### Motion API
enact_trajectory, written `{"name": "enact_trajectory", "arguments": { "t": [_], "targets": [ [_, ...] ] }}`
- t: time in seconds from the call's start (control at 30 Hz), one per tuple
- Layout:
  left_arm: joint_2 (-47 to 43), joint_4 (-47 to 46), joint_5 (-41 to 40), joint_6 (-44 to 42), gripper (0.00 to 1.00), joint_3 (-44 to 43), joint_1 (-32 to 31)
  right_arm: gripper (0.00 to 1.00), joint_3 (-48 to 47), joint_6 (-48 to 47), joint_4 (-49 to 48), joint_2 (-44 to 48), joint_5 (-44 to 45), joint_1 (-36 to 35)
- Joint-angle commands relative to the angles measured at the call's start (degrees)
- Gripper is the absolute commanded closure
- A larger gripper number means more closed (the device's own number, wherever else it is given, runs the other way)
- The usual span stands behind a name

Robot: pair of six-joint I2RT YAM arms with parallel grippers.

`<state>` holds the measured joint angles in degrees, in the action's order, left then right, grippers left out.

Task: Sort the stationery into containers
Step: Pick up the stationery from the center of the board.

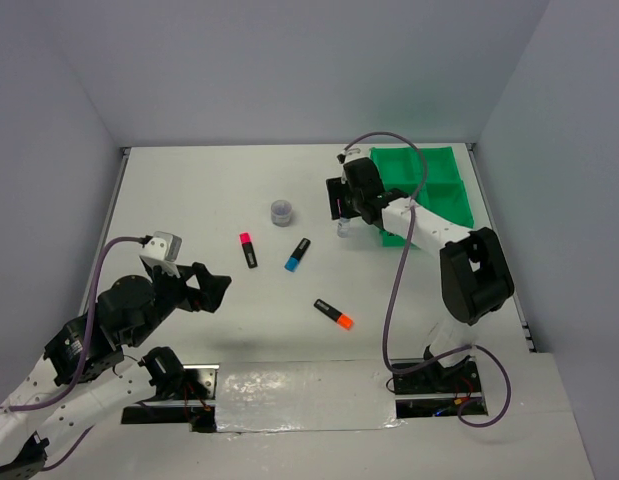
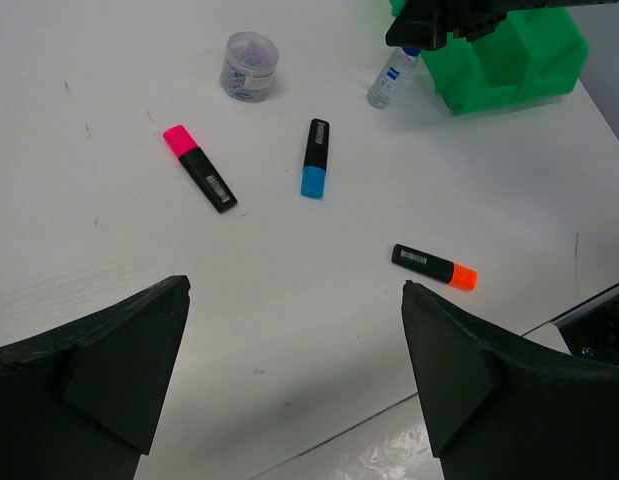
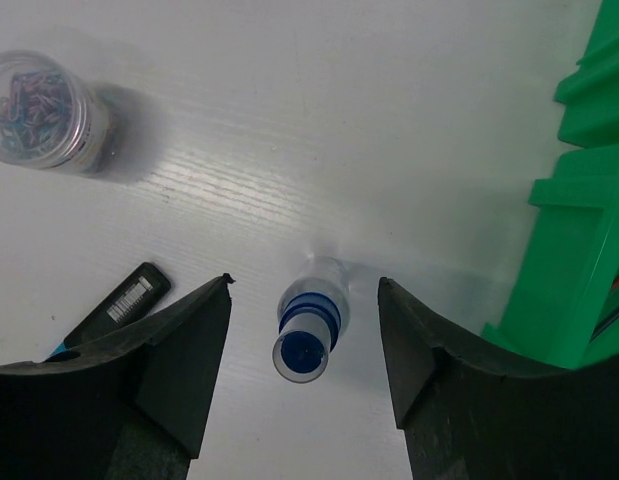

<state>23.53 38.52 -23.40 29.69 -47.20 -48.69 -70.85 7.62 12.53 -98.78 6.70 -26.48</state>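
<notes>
The blue-capped clear bottle (image 1: 342, 228) stands upright just left of the green tray (image 1: 429, 180). My right gripper (image 1: 339, 206) hovers open over it. In the right wrist view the bottle (image 3: 309, 322) sits between the spread fingers of the gripper (image 3: 304, 283), apart from both. The greyish tub (image 1: 281, 212), pink highlighter (image 1: 249, 250), blue highlighter (image 1: 297, 255) and orange highlighter (image 1: 333, 313) lie on the table. My left gripper (image 1: 214, 292) is open and empty at the near left, well short of them (image 2: 296, 290). I cannot make out the pens.
The tray's corner (image 3: 589, 250) stands close to the right of the right gripper's right finger. The tub (image 3: 44, 110) and blue highlighter (image 3: 114, 305) lie to its left. Grey walls enclose the table on three sides. A shiny strip (image 1: 299, 395) runs along the near edge.
</notes>
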Motion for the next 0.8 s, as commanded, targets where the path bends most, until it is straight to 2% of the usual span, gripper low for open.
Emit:
{"name": "enact_trajectory", "arguments": {
  "t": [0.0,0.1,0.13,0.23,0.27,0.3,0.43,0.57,0.77],
  "targets": [
    [0.2,-2.84,0.9,-1.83,0.01,-0.61,-0.09,0.33,-2.01,0.29,0.82,-0.62,1.12,-0.15],
    [0.38,-2.93,0.99,-1.92,0.01,-0.52,-0.09,0.39,-2.54,0.56,2.4,-0.8,1.65,-0.24],
    [0.46,-2.75,0.99,-1.92,0.01,-0.52,-0.09,0.45,-2.63,0.56,2.75,-0.71,1.48,-0.24],
    [0.55,-2.75,0.99,-1.92,0.01,-0.61,-0.09,0.54,-1.84,0.56,2.49,0.17,0.51,-0.24],
    [0.55,-2.75,0.9,-1.92,0.01,-0.61,-0.09,0.64,-1.92,0.64,2.84,0.34,0.42,-0.24],
    [0.55,-2.66,0.55,-1.83,0.01,-0.7,-0.09,0.68,-2.45,0.99,3.45,0.26,0.51,-0.24],
    [-0.15,-2.22,-0.33,-1.65,0.01,-0.79,-0.09,0.73,-2.54,1.09,4.87,0.43,-0.63,-0.15],
    [-0.85,-2.22,-0.68,-1.57,0.01,-0.7,-0.09,0.99,-2.63,0.91,5.04,0.87,-1.07,-0.24],
    [-0.5,-2.14,-0.68,-1.48,0.01,-0.79,-0.09,1.0,-4.9,1.52,4.95,5.35,-1.78,1.25]
  ]
}}
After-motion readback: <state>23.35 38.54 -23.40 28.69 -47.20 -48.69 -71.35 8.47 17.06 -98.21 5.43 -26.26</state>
